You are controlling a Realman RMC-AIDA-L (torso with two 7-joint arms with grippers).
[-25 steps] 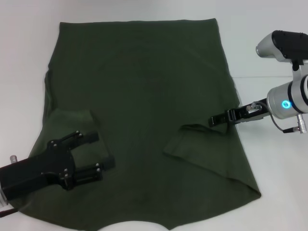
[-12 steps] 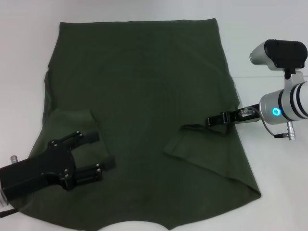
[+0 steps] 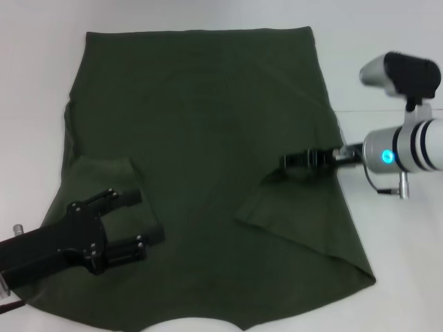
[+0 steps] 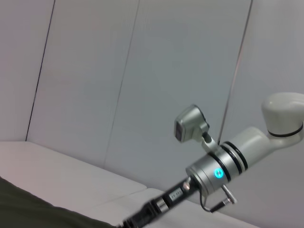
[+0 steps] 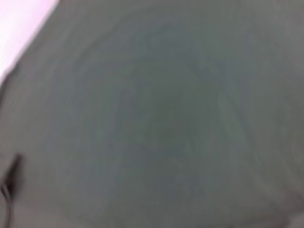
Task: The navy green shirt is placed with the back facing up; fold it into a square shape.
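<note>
The navy green shirt (image 3: 201, 159) is lying flat on the white desk (image 3: 387, 76), both sleeves folded inward. Right gripper (image 3: 294, 162) is sitting at the shirt's right edge, jaws pinching the sleeve fabric. Left gripper (image 3: 142, 218) is hovering over the shirt's near-left part w/ jaws spread apart.

Bright even light, soft shadows, right wrist view blurred

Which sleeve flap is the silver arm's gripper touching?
The folded sleeve flap on the robot's right side; the right gripper sits at its edge. The other flap lies by the left gripper.
</note>
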